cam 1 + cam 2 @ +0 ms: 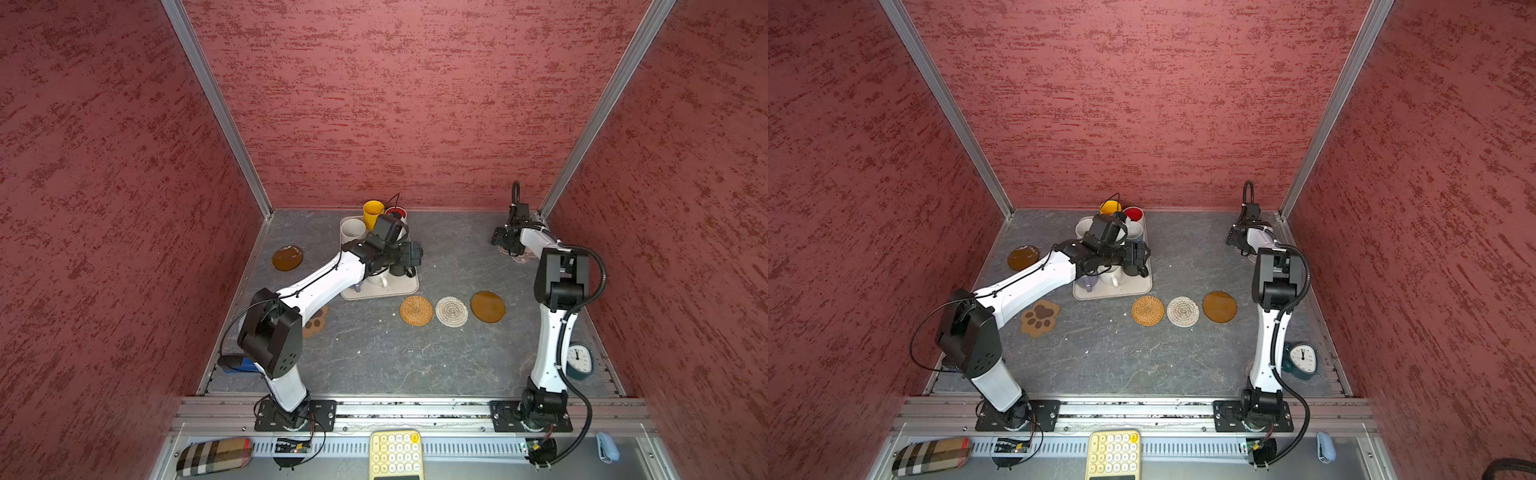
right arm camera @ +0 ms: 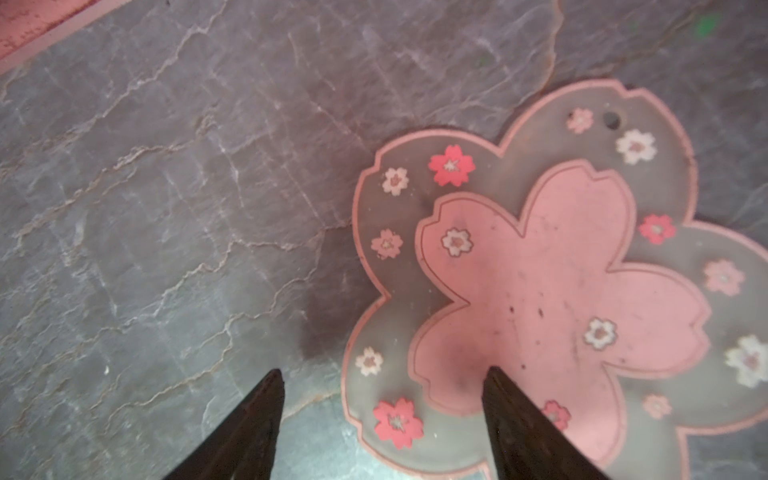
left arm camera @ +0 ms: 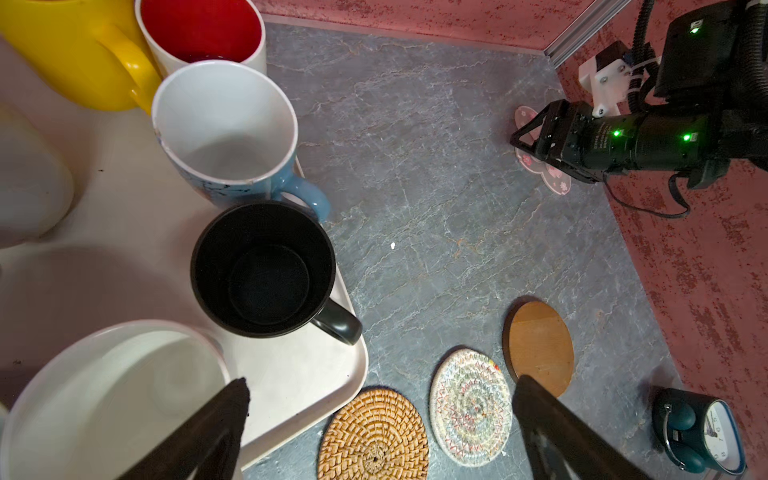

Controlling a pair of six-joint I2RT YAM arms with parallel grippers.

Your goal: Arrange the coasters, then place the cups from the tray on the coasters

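Fingers (image 2: 519,428) of my right gripper (image 2: 382,372) gape astride the edge of the far-right flower coaster (image 2: 561,291); I'm arranging coasters, so next I pinch that thin rim.

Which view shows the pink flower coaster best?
The right wrist view: the pink flower coaster is close, its prints clear. The left wrist view shows it small, partly behind the right gripper; both top views only a sliver.
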